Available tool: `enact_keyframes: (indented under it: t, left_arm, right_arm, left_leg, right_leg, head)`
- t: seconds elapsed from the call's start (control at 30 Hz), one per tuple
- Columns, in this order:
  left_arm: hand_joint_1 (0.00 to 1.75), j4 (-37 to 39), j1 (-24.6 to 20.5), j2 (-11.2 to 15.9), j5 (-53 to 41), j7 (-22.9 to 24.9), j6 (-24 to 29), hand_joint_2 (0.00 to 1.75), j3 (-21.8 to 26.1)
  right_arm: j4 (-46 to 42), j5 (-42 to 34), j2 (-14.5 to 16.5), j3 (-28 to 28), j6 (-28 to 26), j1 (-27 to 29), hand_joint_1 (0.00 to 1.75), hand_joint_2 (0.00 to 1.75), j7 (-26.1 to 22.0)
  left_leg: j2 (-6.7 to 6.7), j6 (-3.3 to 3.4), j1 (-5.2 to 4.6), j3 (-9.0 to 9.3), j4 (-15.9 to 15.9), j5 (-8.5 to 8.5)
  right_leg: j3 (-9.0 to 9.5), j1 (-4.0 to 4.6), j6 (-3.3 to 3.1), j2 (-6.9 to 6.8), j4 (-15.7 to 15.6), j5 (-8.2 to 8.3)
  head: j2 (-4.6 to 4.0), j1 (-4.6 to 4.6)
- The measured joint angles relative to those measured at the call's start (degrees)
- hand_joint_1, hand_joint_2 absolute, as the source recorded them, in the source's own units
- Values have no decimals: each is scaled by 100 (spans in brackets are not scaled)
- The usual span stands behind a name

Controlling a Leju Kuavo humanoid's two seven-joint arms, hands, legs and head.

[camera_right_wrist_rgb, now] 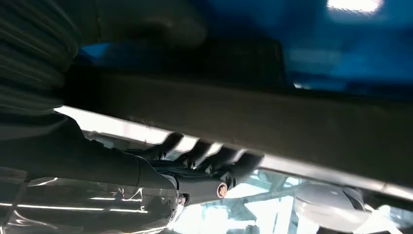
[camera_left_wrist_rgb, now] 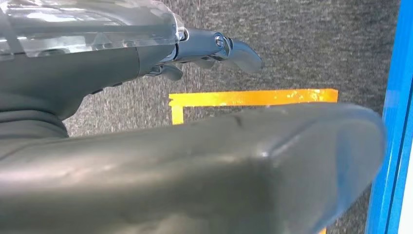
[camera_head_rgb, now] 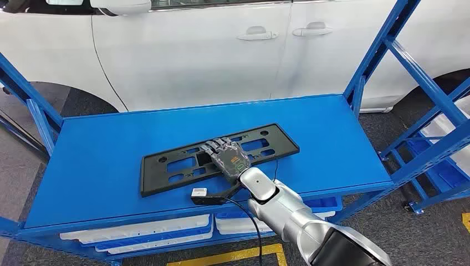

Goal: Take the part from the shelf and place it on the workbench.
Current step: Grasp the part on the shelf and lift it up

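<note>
Behind the blue shelf (camera_head_rgb: 111, 166) stands a white car (camera_head_rgb: 194, 50), and grey carpet lies on the floor around. From the head view, the part (camera_head_rgb: 166, 166), a long black plastic frame with many cut-outs, lies flat on the top board of the shelf, near its front edge, a little turned. The right hand (camera_head_rgb: 226, 156) rests on the middle of the part, palm down, its fingers reaching over into one of the openings. I cannot tell from here if the fingers already hold the frame or only touch it. To do this step well, I think the fingers must hook firmly around a bar of the frame near its middle, so the long part does not tip to one side when it is lifted. The lift should be straight up before moving away, because the blue posts stand at both sides. White bins (camera_head_rgb: 138, 230) sit on the lower level.

The left wrist view looks down at the carpet with a yellow floor marking (camera_left_wrist_rgb: 253, 97). The left hand (camera_left_wrist_rgb: 195, 48) hangs there with its fingers stretched out and holds nothing.

The right wrist view is dark and blurred. The fingers (camera_right_wrist_rgb: 204, 156) lie against a dark edge, probably the part, but the grip is not clear.

No brand, label or writing can be read in any view.
</note>
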Motion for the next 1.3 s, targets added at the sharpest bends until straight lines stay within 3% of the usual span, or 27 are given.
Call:
enact_keyframes:
  t: [0.07, 0.1, 0.2, 0.27, 0.37, 0.43, 0.5, 0.53, 0.57, 0.6, 0.7, 0.77, 0.87, 0.93, 1.0, 1.03, 1.07, 1.1, 1.13, 1.2, 1.23, 1.3]
  left_arm:
    - [0, 0, 4, 1, -2, -2, -3, 0, 3]
    - [0, -1, 6, 1, -6, -4, -5, 0, 7]
    - [0, -1, -1, -4, -16, -9, -9, 0, 14]
    - [0, -1, -7, -7, -29, -30, -9, 0, 21]
    - [0, -1, -11, 3, -53, -68, -10, 0, 27]
    - [0, -1, -15, 14, -58, -87, -16, 0, 29]
    - [0, -1, -11, 26, -66, -131, -47, 0, 30]
    - [0, -1, -6, 32, -68, -162, -72, 0, 31]
    - [0, -1, -1, 37, -70, -202, -103, 0, 31]
    - [0, -1, 1, 40, -71, -248, -128, 44, 31]
    - [0, -1, -6, 53, -71, -410, -172, 175, 37]
    - [0, 0, -15, 56, -66, -487, -198, 175, 42]
    - [0, 1, -10, 56, -44, -563, -245, 175, 53]
    - [0, 0, -11, 54, -24, -580, -256, 175, 71]
    - [0, 1, -11, 54, -14, -564, -261, 175, 90]
    - [0, 1, -8, 54, -14, -546, -266, 175, 99]
    - [0, 1, -4, 55, -13, -526, -275, 175, 111]
    - [0, 1, 0, 55, -11, -505, -288, 175, 127]
    - [0, 1, 2, 55, -8, -491, -305, 175, 148]
    - [0, 1, 2, 48, 11, -479, -340, 175, 184]
    - [0, 1, 2, 43, 33, -485, -361, 175, 200]
    - [0, 1, 8, 33, 124, -539, -428, 175, 252]
  right_arm:
    - [23, 11, -12, -31, 0, -1, 175, 175, 0]
    - [45, 20, -21, -62, -1, -1, 175, 175, -1]
    - [86, 24, -33, -153, -7, -21, 175, 175, -18]
    - [103, 33, -36, -216, -19, -39, 175, 175, -60]
    - [121, 73, -43, -309, -30, -52, 175, 175, -113]
    - [128, 94, -43, -351, -31, -68, 175, 175, -123]
    - [137, 100, -43, -388, -38, -75, 175, 175, -149]
    - [142, 101, -44, -405, -46, -70, 175, 175, -168]
    - [149, 100, -45, -421, -58, -65, 175, 175, -187]
    - [154, 100, -46, -440, -75, -61, 175, 175, -205]
    - [159, 92, -49, -534, -148, -64, 175, 175, -257]
    - [141, 57, -54, -606, -213, -64, 175, 175, -335]
    - [-1, -266, -69, -762, -319, -30, 175, 175, -671]
    - [-260, -873, -91, -942, -322, 20, 175, 175, -1174]
    - [-726, -1785, -140, -1167, -171, 149, 175, 175, -1826]
    - [-1062, -2360, -183, -1291, 1, 251, 175, 175, -2174]
    - [-1454, -2986, -240, -1410, 242, 369, 175, 175, -2499]
    - [-1921, -3713, -310, -1533, 555, 496, 175, 175, -2823]
    - [-2442, -4483, -389, -1645, 915, 626, 175, 175, -3106]
    - [-3611, -5949, -554, -1836, 1666, 865, 175, 175, -3510]
    - [-4211, -6574, -624, -1912, 2075, 968, 175, 175, -3621]
    - [-5328, -7564, -710, -2075, 3088, 1192, 175, 175, -3701]
  left_leg:
    - [-2, -1, -1, 3, 2, 0]
    - [-5, -2, -2, 6, 5, -1]
    - [-13, -33, -21, 18, 12, -9]
    - [-11, -86, -30, 10, 12, -8]
    - [-9, -175, -28, -1, 33, -49]
    - [-7, -217, -24, -173, 433, -309]
    - [-6, -256, -9, -525, 1212, -678]
    - [-5, -275, -3, -670, 1519, -773]
    - [-5, -292, 5, -729, 1641, -762]
    - [-3, -305, 17, -668, 1506, -630]
    - [-3, -309, 52, -120, 373, -119]
    - [-15, -249, 47, 16, 77, -74]
    - [-17, -135, 47, -3, 75, -56]
    - [-8, -72, 58, -2, 55, -37]
    - [-3, -40, 53, -8, 57, -38]
    - [-3, -35, 49, -6, 59, -41]
    - [-6, -31, 47, -1, 60, -44]
    - [-12, -29, 43, 6, 62, -48]
    - [-22, -30, 39, 14, 62, -51]
    - [-39, -43, 18, 19, 68, -62]
    - [-45, -61, 8, 12, 70, -66]
    - [-51, -116, -1, -1, 61, -70]
  right_leg:
    - [35, -2, -6, 0, -86, 121]
    - [121, -3, -20, -1, -275, 274]
    - [689, 31, -122, -4, -1455, 792]
    - [825, 65, -175, -7, -1769, 859]
    - [850, 35, -255, -18, -1852, 912]
    - [886, -1, -311, -35, -1931, 954]
    - [883, 9, -331, -40, -1938, 960]
    - [881, 11, -330, -38, -1934, 958]
    - [880, 10, -326, -35, -1926, 954]
    - [881, 7, -317, -29, -1912, 946]
    - [865, 7, -247, -7, -1811, 884]
    - [830, 34, -189, 9, -1757, 863]
    - [797, 32, -113, 21, -1715, 834]
    - [641, 12, -56, 18, -1371, 605]
    - [286, -2, -15, 13, -610, 227]
    - [112, -5, -5, 13, -248, 101]
    - [18, -7, -5, 13, -61, 79]
    - [27, -6, -16, 13, -91, 164]
    - [154, -2, -40, 13, -366, 344]
    - [551, 24, -121, 9, -1207, 717]
    - [690, 41, -152, 2, -1520, 824]
    - [764, 71, -183, -8, -1727, 853]
  head:
    - [0, 0]
    - [0, 0]
    - [0, 0]
    - [0, 0]
    - [0, -1]
    - [0, -1]
    - [0, -2]
    - [0, -2]
    - [0, -2]
    - [0, -2]
    - [0, -1]
    - [0, -1]
    - [0, 0]
    - [0, 0]
    - [0, 0]
    - [0, 0]
    - [0, 0]
    - [0, 0]
    - [0, 0]
    - [0, 0]
    - [0, 0]
    - [0, 0]
